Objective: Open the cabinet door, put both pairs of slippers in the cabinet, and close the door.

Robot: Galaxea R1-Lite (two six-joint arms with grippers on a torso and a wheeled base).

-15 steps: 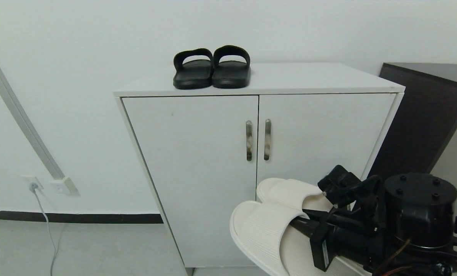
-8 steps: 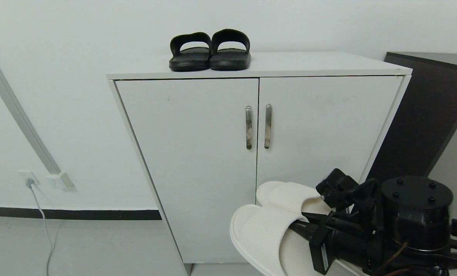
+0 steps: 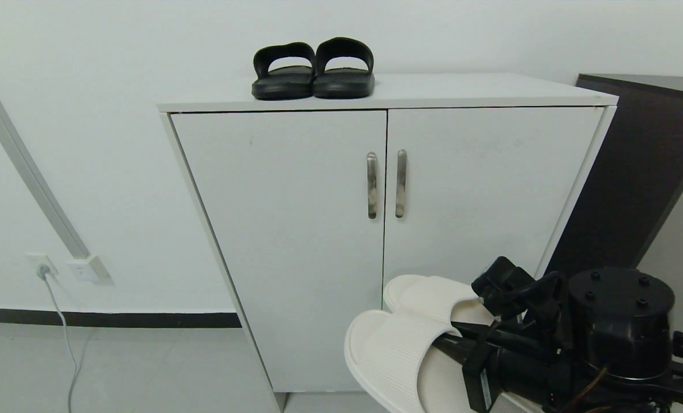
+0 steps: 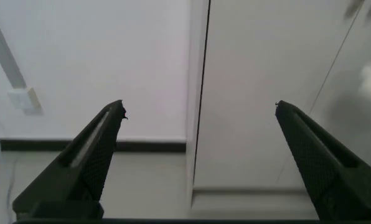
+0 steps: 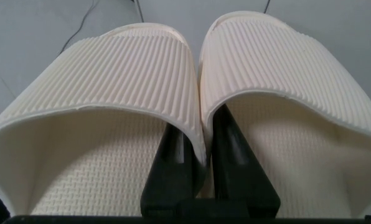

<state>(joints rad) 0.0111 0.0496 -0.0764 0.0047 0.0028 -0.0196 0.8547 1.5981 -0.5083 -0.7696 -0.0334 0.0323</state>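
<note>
Room to move: grey floor (image 3: 117,367) lies open on the robot's left of the white two-door cabinet (image 3: 284,241); the white wall (image 3: 89,115) stands behind both.
Left clutter: a slanted grey conduit (image 3: 26,166) runs down the wall to a wall socket (image 3: 42,265); a grey cable (image 3: 69,338) hangs from it to the floor, well apart from the cabinet.
Right edge: a dark brown cabinet (image 3: 639,172) stands just beside the white one; I cannot tell whether they touch.
Doors: left door (image 3: 295,172) and right door (image 3: 490,172) are both shut, meeting at a thin upright seam. Two brushed-metal bar handles (image 3: 371,184) flank the seam, close together.
Black pair: black rubber slide slippers (image 3: 341,85) sit on the cabinet top, left half, side by side and touching, heels near the front edge.
Cream pair: cream ribbed slippers (image 3: 401,355) (image 5: 111,93) hang low before the right door, toes toward the cabinet.
Right gripper (image 3: 461,338) (image 5: 201,158): one finger inside each slipper, pressed together on the two adjoining inner strap edges.
Left gripper (image 4: 200,109): fingers spread wide, the cabinet's left edge and the wall showing between them.
Hidden: the slippers' heels lie behind the right arm; the right door's lower corner is covered by them; the dark cabinet is cut off at the frame edge.
Contents: cabinet interior unseen behind the shut doors.
</note>
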